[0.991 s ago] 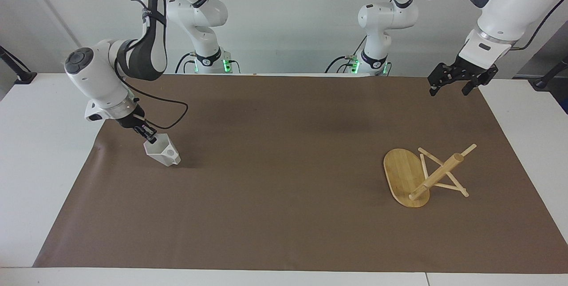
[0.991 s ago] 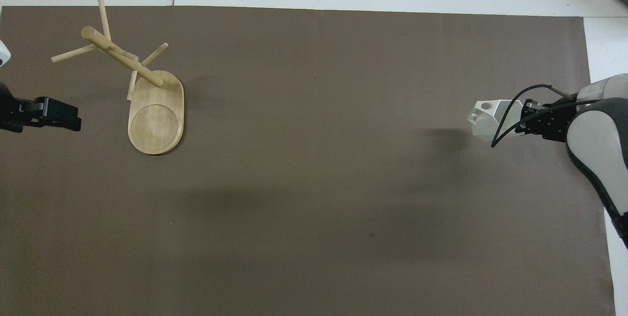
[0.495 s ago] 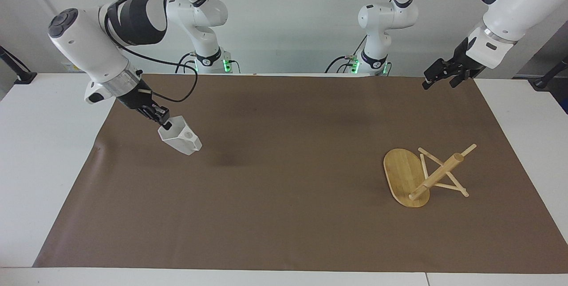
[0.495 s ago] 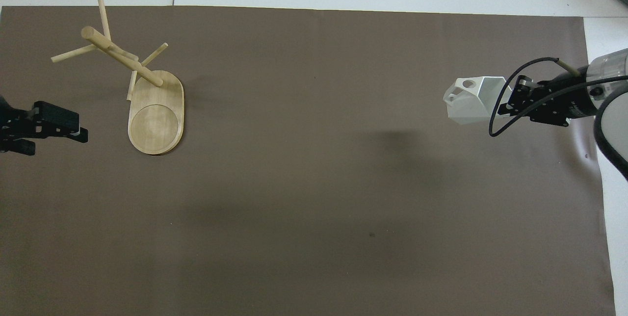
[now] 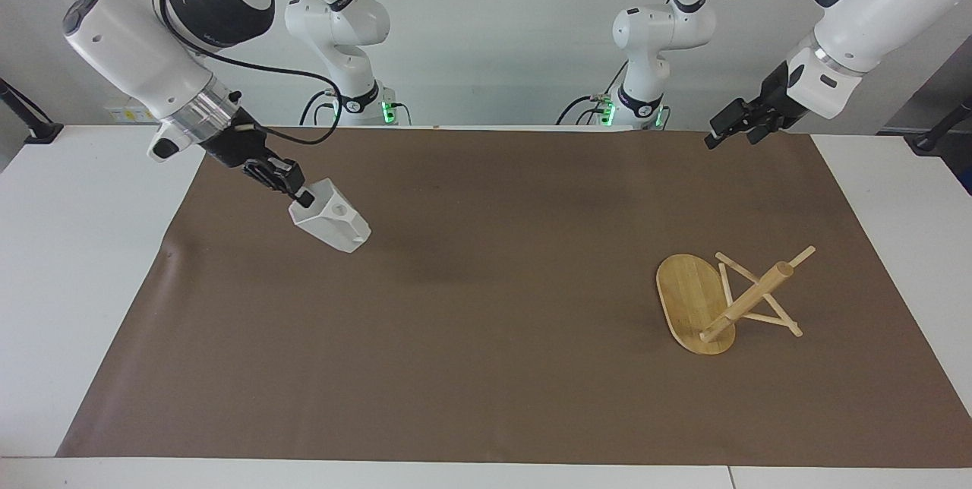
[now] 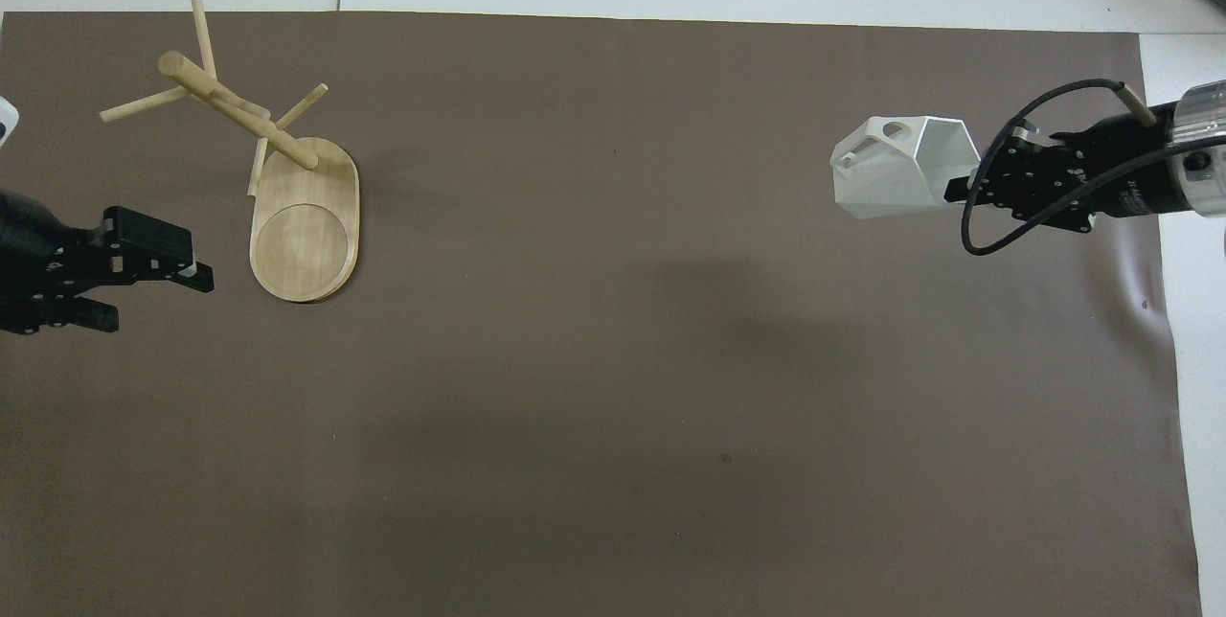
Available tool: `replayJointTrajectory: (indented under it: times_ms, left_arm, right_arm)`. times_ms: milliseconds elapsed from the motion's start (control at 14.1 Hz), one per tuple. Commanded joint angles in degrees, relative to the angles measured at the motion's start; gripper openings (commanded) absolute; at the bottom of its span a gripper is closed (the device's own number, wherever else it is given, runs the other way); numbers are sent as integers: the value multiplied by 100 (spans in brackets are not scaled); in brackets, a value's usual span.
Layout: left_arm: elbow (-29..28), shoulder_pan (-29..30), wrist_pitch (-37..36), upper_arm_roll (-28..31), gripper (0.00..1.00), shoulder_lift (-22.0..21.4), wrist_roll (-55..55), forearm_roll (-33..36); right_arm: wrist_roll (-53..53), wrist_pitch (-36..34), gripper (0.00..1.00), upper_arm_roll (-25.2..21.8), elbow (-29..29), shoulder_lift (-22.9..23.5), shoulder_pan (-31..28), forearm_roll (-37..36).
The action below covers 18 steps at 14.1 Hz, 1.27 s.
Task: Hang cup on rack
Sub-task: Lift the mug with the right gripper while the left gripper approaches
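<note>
Now the right gripper (image 5: 305,199) is clamped on the rim of the white faceted cup (image 5: 331,225), holding it in the air over the brown mat (image 5: 486,367), well apart from the upright bamboo mug rack (image 5: 721,299). Near that rack hangs the left gripper (image 5: 729,128), its 2 fingers spread apart.

Right arm reaches in, wrist tilted down, right gripper (image 5: 304,198) clamped tight on the cup (image 5: 332,225) in the air. Left gripper (image 5: 729,130) hangs raised, fingers apart.
</note>
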Motion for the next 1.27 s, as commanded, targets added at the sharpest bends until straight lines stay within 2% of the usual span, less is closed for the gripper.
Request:
replayJointTrajectory:
  times_ms: [0,212,425,495,637,708,920,1203]
  left_arm:
    - [-226,-169,-71,53,100,-212,-1008,-407]
    - [-313,-90,-99,61,100,-256,-2518,-1119]
    - [-866,32,603,97,100,-484,-3426,-1997]
    - [-859,103,727,79,100,-484,-3690,-2156]
    - [-945,278,902,105,100,-502,-3693,-2595]
    - [-1112,306,1200,97,100,-537,-3762,-2841]
    - [-1412,350,1448,105,100,-599,-4007,-3219]
    - [-1509,324,1853,88,100,-564,-4596,-3801]
  right_arm:
    - [-112,-60,0,520,111,-12,-64,199]
    - [-85,-34,0,777,138,-12,-73,944]
    - [-85,-34,0,1110,138,-20,-82,1298]
    - [-76,19,0,1294,138,-20,-82,1324]
    - [-59,246,0,1567,138,-38,-82,1368]
    - [46,474,0,1707,120,-90,-82,1368]
    - [582,1317,0,2138,103,-82,-73,1604]
    - [714,1644,0,2411,68,-82,-73,1658]
